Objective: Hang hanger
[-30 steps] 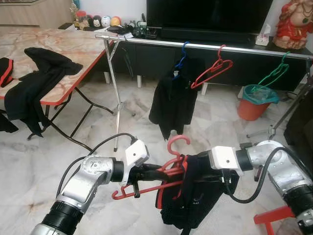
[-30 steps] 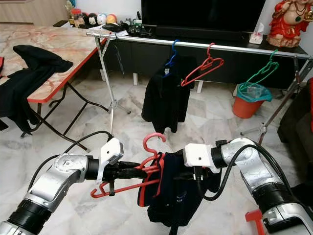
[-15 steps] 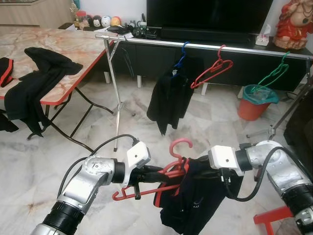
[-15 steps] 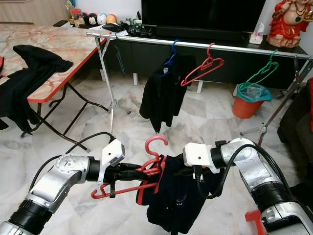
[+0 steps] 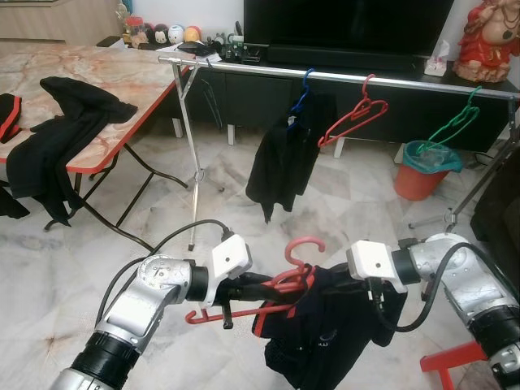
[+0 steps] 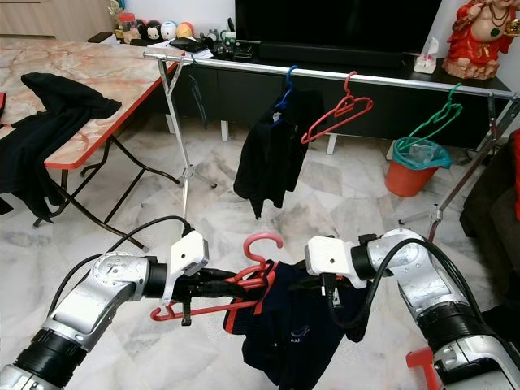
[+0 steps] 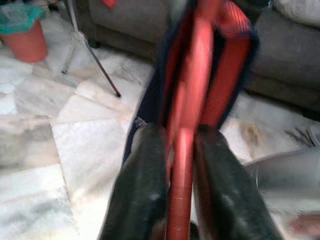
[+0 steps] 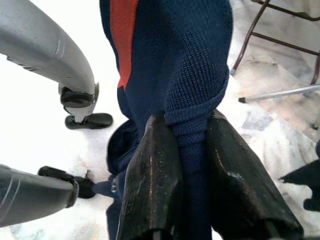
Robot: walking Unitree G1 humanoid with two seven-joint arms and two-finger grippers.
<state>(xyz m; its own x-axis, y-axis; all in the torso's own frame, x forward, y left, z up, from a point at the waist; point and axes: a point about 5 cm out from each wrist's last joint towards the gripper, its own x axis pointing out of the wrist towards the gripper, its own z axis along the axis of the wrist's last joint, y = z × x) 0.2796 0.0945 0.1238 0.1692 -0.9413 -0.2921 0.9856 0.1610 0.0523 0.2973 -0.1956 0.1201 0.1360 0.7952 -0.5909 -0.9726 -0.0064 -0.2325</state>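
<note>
two end effectors (image 7: 181, 165) (image 8: 192, 165) pinching hanger (image 5: 268, 294), garment (image 8: 190, 65)

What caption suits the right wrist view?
Right gripper pinching a fold of the navy garment above the marble floor.

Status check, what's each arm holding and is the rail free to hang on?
Left end effector shut on red hanger. Right end effector shut on navy garment. Rail ahead holds three hangers; open gaps between them.
</note>
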